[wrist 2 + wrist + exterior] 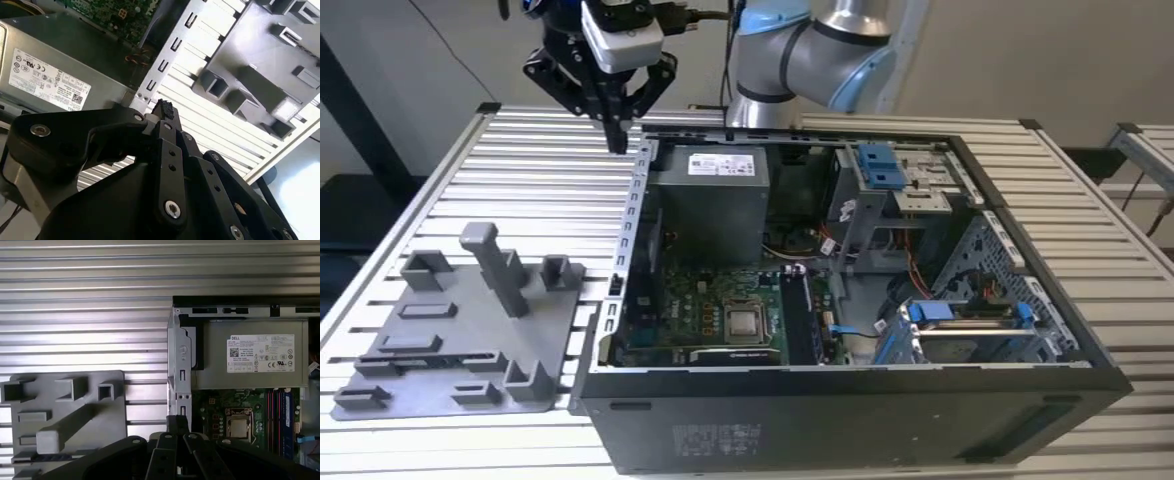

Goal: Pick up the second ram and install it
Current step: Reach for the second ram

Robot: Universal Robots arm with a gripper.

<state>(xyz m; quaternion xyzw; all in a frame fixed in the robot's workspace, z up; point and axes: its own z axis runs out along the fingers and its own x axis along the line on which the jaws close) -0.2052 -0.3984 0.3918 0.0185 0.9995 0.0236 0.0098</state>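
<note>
The gripper [616,140] hangs over the ribbed metal tabletop [520,170] by the back corner of the open computer case [854,410], its black fingers pinched together on nothing, so the pick-up is not yet done. What looks like the second ram [45,458], a thin dark strip, lies in a slot of the matte grey plastic tray [112,440], well apart from the green motherboard [694,290].

Bright and even, soft shadows.
Glaring white on desk [190,65] slats in second wrist view; dim inside computer case [854,420]; dark, slightly soft across near pincer [164,110].
</note>
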